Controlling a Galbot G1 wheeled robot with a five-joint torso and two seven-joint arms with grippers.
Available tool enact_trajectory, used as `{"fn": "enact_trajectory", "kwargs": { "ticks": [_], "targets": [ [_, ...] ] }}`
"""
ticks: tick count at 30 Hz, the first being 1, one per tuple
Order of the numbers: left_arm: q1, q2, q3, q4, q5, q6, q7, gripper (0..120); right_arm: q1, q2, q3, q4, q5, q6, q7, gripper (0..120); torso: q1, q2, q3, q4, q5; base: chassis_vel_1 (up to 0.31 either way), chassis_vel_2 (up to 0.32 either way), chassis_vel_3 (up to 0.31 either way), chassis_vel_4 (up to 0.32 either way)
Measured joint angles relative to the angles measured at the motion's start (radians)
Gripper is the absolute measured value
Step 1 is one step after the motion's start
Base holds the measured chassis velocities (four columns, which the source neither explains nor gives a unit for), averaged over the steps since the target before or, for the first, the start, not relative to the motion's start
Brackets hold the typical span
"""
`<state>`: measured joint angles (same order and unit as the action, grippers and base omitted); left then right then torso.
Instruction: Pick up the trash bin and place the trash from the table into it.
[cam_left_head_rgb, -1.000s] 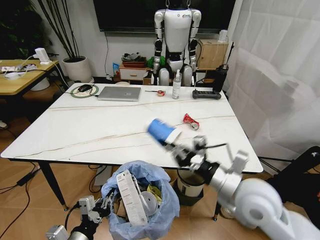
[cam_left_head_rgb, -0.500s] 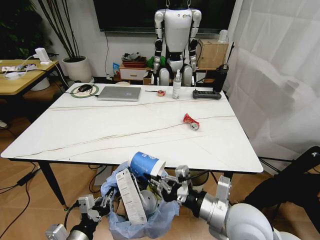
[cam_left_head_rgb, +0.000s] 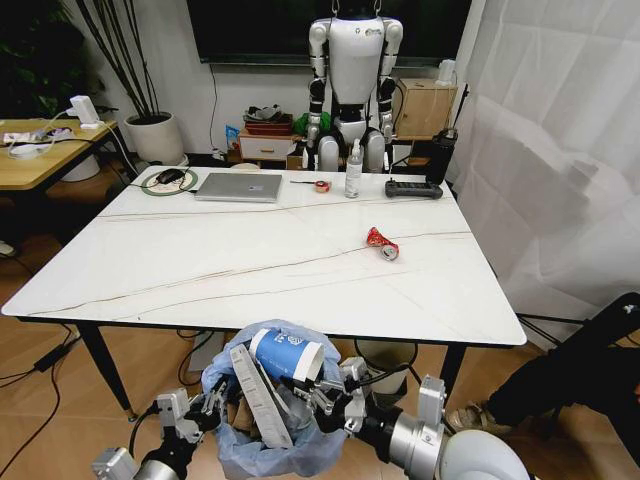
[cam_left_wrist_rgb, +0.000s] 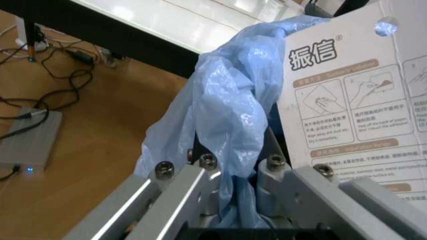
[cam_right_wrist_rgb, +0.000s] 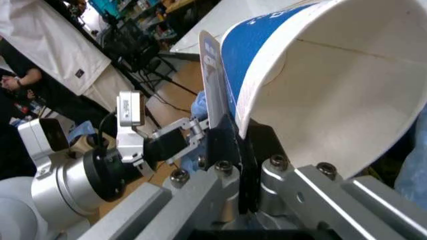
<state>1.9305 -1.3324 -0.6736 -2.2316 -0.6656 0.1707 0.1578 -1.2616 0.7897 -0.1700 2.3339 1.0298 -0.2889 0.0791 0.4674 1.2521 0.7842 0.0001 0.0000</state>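
The trash bin (cam_left_head_rgb: 290, 425), lined with a puffy light-blue bag (cam_left_wrist_rgb: 223, 125), hangs below the front edge of the white marble table (cam_left_head_rgb: 200, 260). My left gripper (cam_left_head_rgb: 197, 413) is shut on the bag's rim, and the plastic is pinched between its fingers (cam_left_wrist_rgb: 190, 187). A white printed packet (cam_left_wrist_rgb: 353, 115) stands upright inside the bin (cam_left_head_rgb: 258, 395). My right gripper (cam_left_head_rgb: 322, 388) is shut on the rim of a blue-white cup (cam_left_head_rgb: 287, 354), holding it tilted over the bin's mouth. The cup's open white inside (cam_right_wrist_rgb: 327, 95) faces the right wrist camera. A crushed red can (cam_left_head_rgb: 380, 242) lies on the table's right half.
At the table's far edge are a grey laptop (cam_left_head_rgb: 238, 186), a tape roll (cam_left_head_rgb: 321, 186), a spray bottle (cam_left_head_rgb: 353, 170) and a black device (cam_left_head_rgb: 413, 189). A humanoid robot (cam_left_head_rgb: 352, 80) stands behind. Another bin (cam_left_head_rgb: 385, 368) sits under the table. A light-wood desk (cam_left_head_rgb: 40, 150) is at left.
My right gripper has carried the cup from above the table's front edge down and leftward to the bin's mouth. The left gripper and bin have stayed put.
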Motion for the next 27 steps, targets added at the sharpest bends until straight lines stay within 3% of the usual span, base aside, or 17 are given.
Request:
{"fn": "enact_trajectory", "kwargs": {
  "ticks": [6,9,19,23,27],
  "targets": [
    [0.000,0.000,0.002,0.000,0.000,0.001,-0.001,1,-0.015,0.005,-0.004,-0.003,-0.016,-0.001,0.001,4,0.000,0.000,0.000,0.0000,0.0000,0.000,0.000,0.000,0.000],
    [-0.002,0.000,0.004,0.000,0.001,0.001,-0.001,1,-0.020,0.004,-0.005,0.003,-0.032,-0.001,-0.005,19,0.000,0.000,0.000,0.0000,0.0001,0.000,0.000,0.000,0.000],
    [-0.004,-0.001,0.007,0.000,0.001,0.001,-0.001,1,-0.019,-0.009,0.014,0.019,-0.033,-0.002,0.004,51,0.000,0.000,0.000,0.0000,0.0001,0.000,0.000,0.000,0.000],
    [-0.006,0.004,0.006,0.006,0.001,0.001,-0.001,1,-0.048,-0.047,0.056,0.047,-0.028,-0.008,0.019,71,0.000,0.000,0.000,0.0000,0.0001,0.000,0.000,0.000,0.000],
    [-0.008,0.006,0.006,0.010,0.001,0.001,-0.001,1,-0.070,-0.080,0.096,0.065,-0.018,-0.014,0.028,82,0.000,0.000,0.000,-0.0001,0.0001,0.000,0.000,0.000,0.000]
  ]
}}
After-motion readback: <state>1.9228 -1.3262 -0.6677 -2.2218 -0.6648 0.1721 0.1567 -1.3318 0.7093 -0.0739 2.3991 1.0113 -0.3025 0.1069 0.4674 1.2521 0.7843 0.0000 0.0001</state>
